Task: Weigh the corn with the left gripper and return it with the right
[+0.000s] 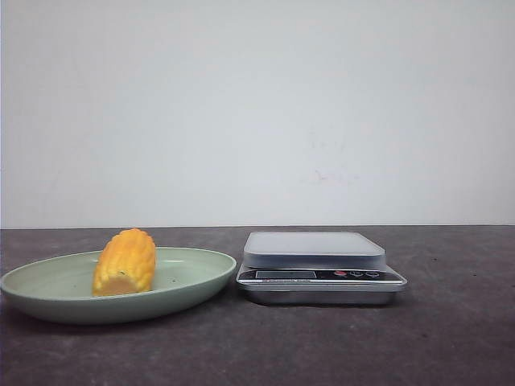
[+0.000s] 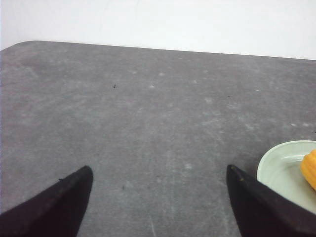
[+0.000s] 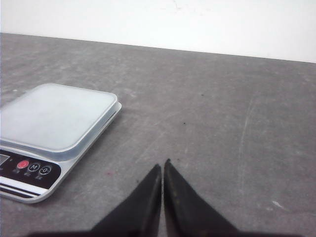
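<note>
Grey, mottled stone-like table (image 1: 451,338) fills the lower part of what we see in the front view, with a plain white wall (image 1: 257,104) behind it. On the table's left side sits a shallow pale green plate (image 1: 193,277), oval from this angle, and just to its right stands a kitchen scale (image 1: 320,268), the two nearly touching at their edges. We see the scale's flat, pale grey weighing platform (image 1: 314,245) bare on top, and below it a dark front panel with a small display and a red button (image 1: 340,274) beside two darker ones.

Our task's thing, the corn (image 1: 125,262), lies on its side on the plate, near the plate's middle, its paler cut end turned toward the front camera and its yellow-orange kernel rows running back. It touches nothing but the plate.

Neither arm shows in the front view. In the left wrist view we find the left gripper (image 2: 159,202) with its two black pointed fingers (image 2: 59,205) spread wide, holding nothing, bare table between them; the plate's rim and a sliver of corn (image 2: 309,170) appear just beyond one fingertip. In the right wrist view the right gripper (image 3: 162,170) has its black fingers (image 3: 185,207) pressed together at the tips, gripping nothing, over bare table near the scale's (image 3: 59,123) corner.
</note>
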